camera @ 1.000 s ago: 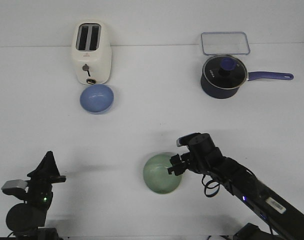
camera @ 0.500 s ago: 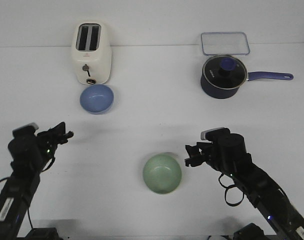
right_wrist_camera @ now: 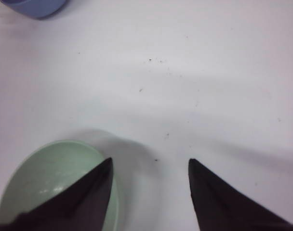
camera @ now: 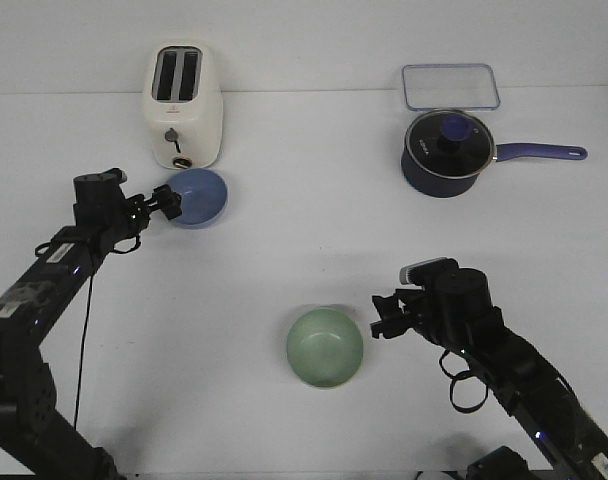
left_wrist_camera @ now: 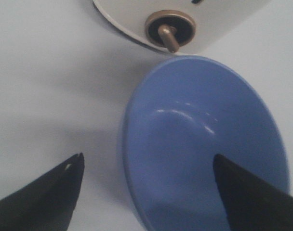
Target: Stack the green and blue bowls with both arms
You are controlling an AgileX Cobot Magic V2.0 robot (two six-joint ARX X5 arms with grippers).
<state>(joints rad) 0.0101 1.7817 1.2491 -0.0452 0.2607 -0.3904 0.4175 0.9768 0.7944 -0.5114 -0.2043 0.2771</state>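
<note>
Left tool [camera: 164, 203] astride blue bowl [camera: 198, 197] rim, fingertips [left_wrist_camera: 243, 202] in view.

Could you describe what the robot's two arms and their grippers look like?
Both are black jointed arms. The left arm has a white label on its link and a thin black cable hanging beneath it. The right arm has a silver-grey wrist block, a white label and a looped black cable. The left gripper and right gripper have short, blocky, matte black fingers.
</note>
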